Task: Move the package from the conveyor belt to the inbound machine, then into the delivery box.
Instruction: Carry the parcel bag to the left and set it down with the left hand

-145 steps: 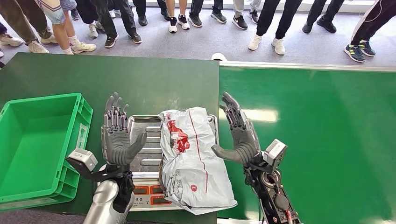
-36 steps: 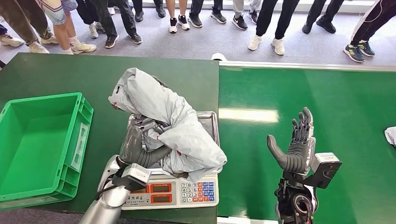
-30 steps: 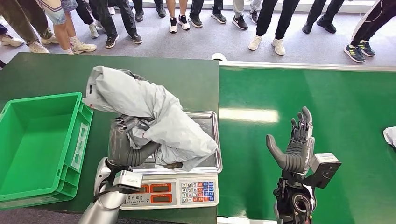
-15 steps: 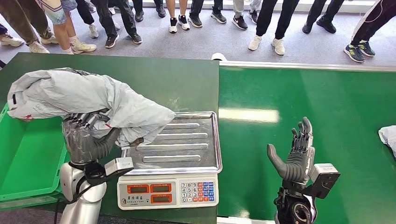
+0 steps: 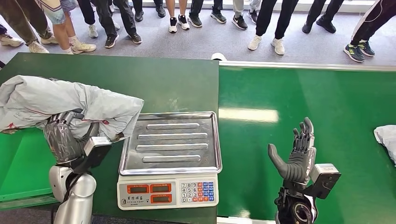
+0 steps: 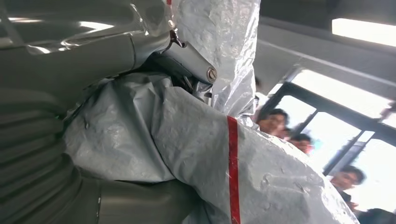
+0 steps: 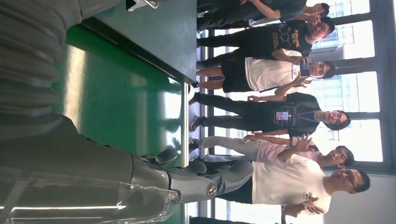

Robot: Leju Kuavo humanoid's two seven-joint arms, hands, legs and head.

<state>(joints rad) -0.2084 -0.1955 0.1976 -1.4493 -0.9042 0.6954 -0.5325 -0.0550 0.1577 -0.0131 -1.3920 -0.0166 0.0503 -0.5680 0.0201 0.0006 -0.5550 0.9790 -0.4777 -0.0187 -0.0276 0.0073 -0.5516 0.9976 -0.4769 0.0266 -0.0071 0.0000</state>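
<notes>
A: Left hand [image 5: 63,140]?
B: Grips the package [image 5: 60,100], raised over the box [image 5: 21,161], far left.
A: Right hand [image 5: 295,156]?
B: Spread, empty, above the belt [image 5: 327,107].
A: Progress?
B: Scale [image 5: 170,156] bare, weighing apparently done; release into box remains.

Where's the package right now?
Head view: the grey package is in the left hand, off the scale, over the green box at far left.

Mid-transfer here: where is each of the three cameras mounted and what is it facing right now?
Head view: high on the body, facing down over the scale; both arms show.
Left wrist view: behind the left hand, looking at the grey package it grips.
Right wrist view: behind the empty right hand, looking across the conveyor belt at people.
Shared by head and left wrist: package.
</notes>
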